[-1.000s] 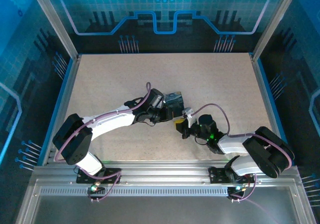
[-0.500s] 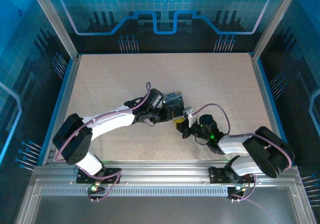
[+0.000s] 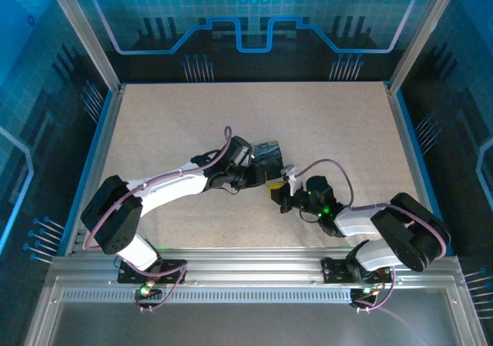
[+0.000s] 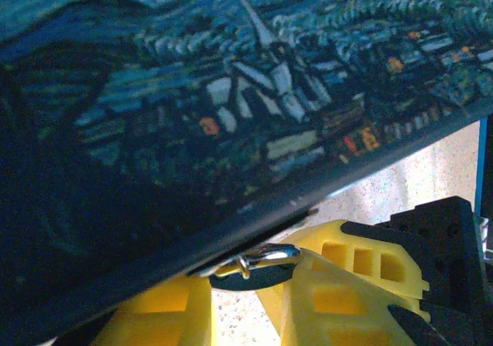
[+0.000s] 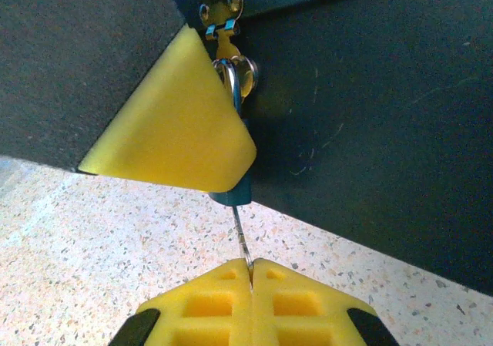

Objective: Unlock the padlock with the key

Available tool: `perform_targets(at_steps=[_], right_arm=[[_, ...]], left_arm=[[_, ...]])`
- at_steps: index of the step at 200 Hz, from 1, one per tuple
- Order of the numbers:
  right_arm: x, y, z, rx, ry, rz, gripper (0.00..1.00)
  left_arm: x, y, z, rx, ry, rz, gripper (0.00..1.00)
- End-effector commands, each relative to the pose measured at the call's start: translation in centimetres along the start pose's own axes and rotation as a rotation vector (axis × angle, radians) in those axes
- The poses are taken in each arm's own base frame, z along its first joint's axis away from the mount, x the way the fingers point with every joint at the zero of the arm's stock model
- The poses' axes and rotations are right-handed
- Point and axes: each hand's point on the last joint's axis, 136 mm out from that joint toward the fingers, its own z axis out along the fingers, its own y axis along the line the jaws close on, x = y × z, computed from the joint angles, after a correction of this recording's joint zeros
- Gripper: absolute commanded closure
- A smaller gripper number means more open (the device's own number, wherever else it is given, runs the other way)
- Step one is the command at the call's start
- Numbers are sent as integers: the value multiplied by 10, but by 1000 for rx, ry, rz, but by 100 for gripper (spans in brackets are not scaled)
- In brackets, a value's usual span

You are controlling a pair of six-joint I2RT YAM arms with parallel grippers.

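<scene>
yellow claws (image 4: 248,275) (image 5: 250,263), two, pinch one padlock (image 5: 237,78), one key (image 5: 242,238).

blue swirling starry-night print on the tin (image 4: 231,92), yellow finger pads (image 5: 200,304), speckled beige table (image 5: 92,230), dark teal padlock (image 5: 237,80).

A yellow finger (image 5: 169,122) of the left tool (image 3: 266,178) hides most of the padlock (image 5: 246,72); the key (image 5: 241,234) vanishes into the right tool (image 5: 250,269), its head unseen.

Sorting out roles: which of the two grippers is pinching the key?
The right gripper: its yellow jaws are shut on the thin key, which runs up to the padlock. The left gripper clamps the padlock itself, at the blue tin's edge.
</scene>
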Motion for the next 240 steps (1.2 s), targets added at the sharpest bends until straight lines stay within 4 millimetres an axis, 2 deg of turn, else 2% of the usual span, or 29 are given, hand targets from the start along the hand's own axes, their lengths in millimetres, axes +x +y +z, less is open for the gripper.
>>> perform_targets(at_steps=[1, 79, 199, 240], right_arm=[[-23, 4, 5, -29, -63, -15, 100], [-35, 8, 15, -66, -96, -8, 100], [-50, 6, 13, -109, -132, 23, 100], [-50, 8, 15, -130, -123, 31, 100]], left_arm=[[-3, -17, -7, 69, -5, 15, 79], [-3, -17, -8, 72, -4, 17, 79], [0, -7, -2, 38, 8, 38, 78], [1, -8, -1, 44, 9, 38, 78]])
